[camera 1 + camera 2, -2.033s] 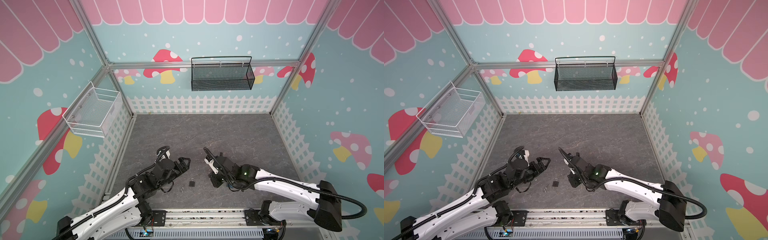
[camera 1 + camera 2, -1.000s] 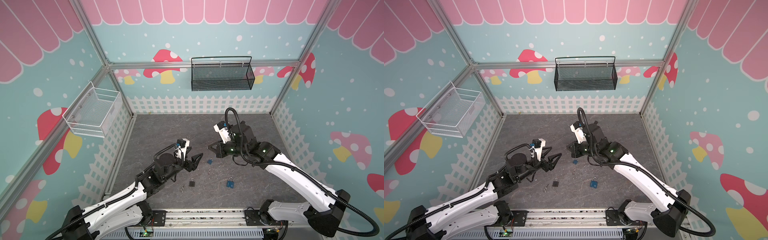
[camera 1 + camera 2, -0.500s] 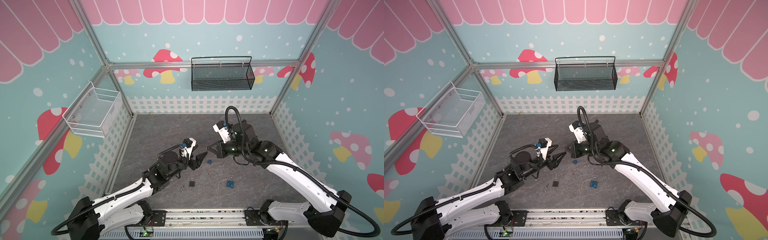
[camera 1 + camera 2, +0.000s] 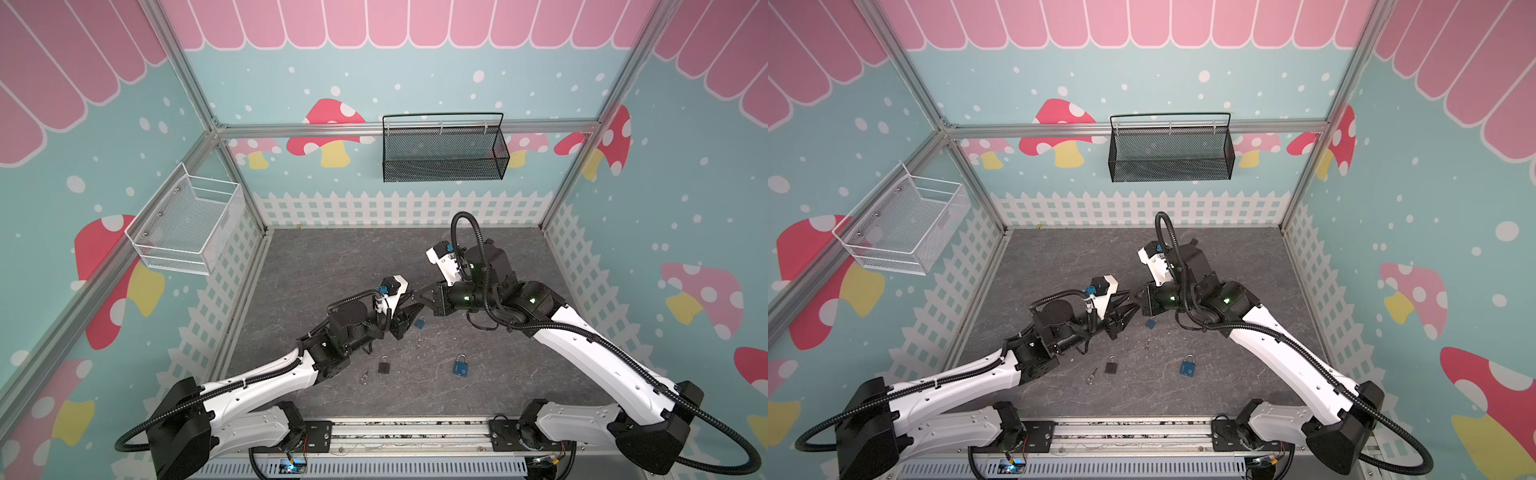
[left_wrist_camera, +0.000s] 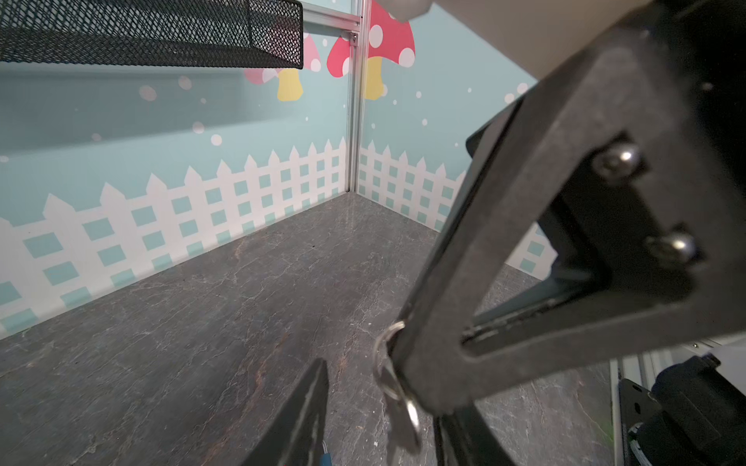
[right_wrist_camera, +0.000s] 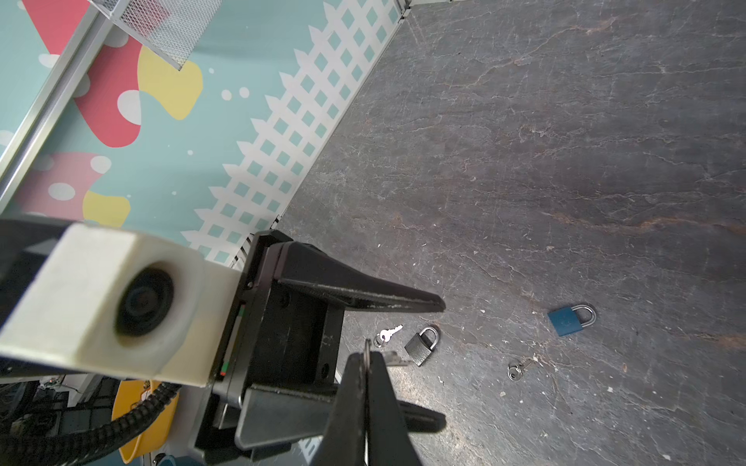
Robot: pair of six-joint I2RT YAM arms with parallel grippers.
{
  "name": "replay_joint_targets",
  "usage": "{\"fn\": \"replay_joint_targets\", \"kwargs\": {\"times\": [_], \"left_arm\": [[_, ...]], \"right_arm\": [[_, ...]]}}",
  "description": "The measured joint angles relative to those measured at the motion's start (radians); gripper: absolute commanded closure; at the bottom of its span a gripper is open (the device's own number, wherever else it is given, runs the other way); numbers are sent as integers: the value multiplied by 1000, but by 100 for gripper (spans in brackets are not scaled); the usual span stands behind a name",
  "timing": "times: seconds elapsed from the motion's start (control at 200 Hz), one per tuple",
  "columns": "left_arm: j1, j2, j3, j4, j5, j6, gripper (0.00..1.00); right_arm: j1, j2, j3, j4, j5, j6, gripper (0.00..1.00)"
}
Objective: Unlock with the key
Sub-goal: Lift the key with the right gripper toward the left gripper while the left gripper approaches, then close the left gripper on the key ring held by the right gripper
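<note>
Silvery and small, the key [image 5: 397, 407] hung from its split ring [image 5: 378, 355]. We saw that ring pinched in the tightly closed right hand [image 6: 366, 357], above the middle of the bench [image 4: 332, 257]. The left hand [image 6: 440, 363] stood with its jaws apart on either side of the key, and as far as we could tell it touched nothing. We judged the key light, stiff and slick, and free to swing and twist on its ring. The best hold, we thought, was flat across the bow, with the blade left bare. In a top view, from where the hands met, a small blue padlock [image 4: 419, 322] lay at 6 o'clock, a black padlock [image 4: 384, 365] at 7 and a larger blue padlock [image 4: 459, 368] at 5.
</note>
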Motion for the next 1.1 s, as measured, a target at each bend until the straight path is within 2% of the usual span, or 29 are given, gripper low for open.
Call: {"fn": "replay_joint_targets", "kwargs": {"times": [0.235,0.455,0.555,0.705,0.87,1.101], "left_arm": [[-5,0,-3,29,-14,-9,71],[-7,0,-8,35,-18,-16,76],[-7,0,-8,36,-18,-21,84],[-7,0,-8,53,-14,-24,87],[-8,3,-8,72,-11,-26,100],[-8,1,-8,79,-10,-19,100]], "right_arm": [[-6,-14,0,1,17,15,100],[-12,-17,0,3,28,30,100],[-12,-22,0,9,27,39,100],[-13,-26,0,13,27,48,100],[-16,-26,0,25,26,56,100],[-19,-32,-1,30,26,60,100]]}}
